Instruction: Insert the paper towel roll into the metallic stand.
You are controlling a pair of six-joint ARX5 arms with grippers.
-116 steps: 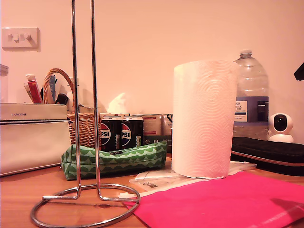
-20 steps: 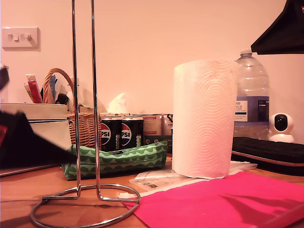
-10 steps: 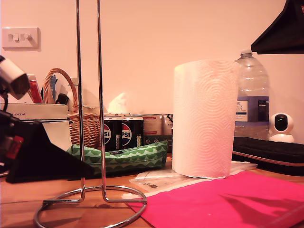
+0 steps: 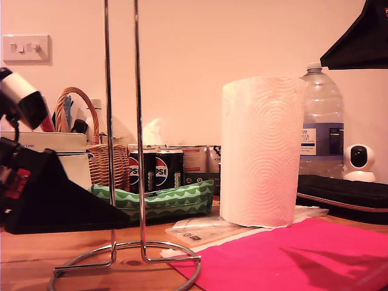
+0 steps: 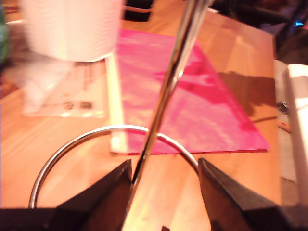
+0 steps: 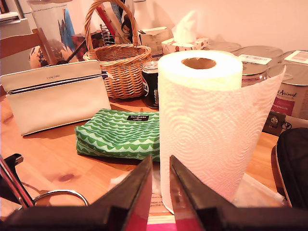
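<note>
The paper towel roll (image 4: 260, 151) stands upright on the table, right of centre in the exterior view, with no gripper touching it; its open core (image 6: 198, 63) shows in the second wrist view. The metallic stand (image 4: 122, 121) rises at the exterior view's left on its ring base (image 4: 130, 268). My first gripper (image 4: 121, 219) is low at the stand's foot, open, with the upright rod (image 5: 168, 82) between its fingers and close against one of them. My second gripper (image 4: 327, 59) hangs high at the exterior view's right, above and short of the roll, with its fingers (image 6: 139, 192) nearly together around nothing.
A pink mat (image 4: 291, 260) lies under the roll's near side. Behind are a green patterned pouch (image 4: 163, 203), cola cans (image 4: 154, 170), a wicker basket (image 4: 103, 163), a white bag (image 4: 60, 151), a water bottle (image 4: 321, 121), a black case (image 4: 345, 194) and a small white camera (image 4: 359, 160).
My first gripper came in from the exterior view's left to the stand's foot. The stand has slid toward the exterior view's right, nearer the roll. The second gripper stays high.
</note>
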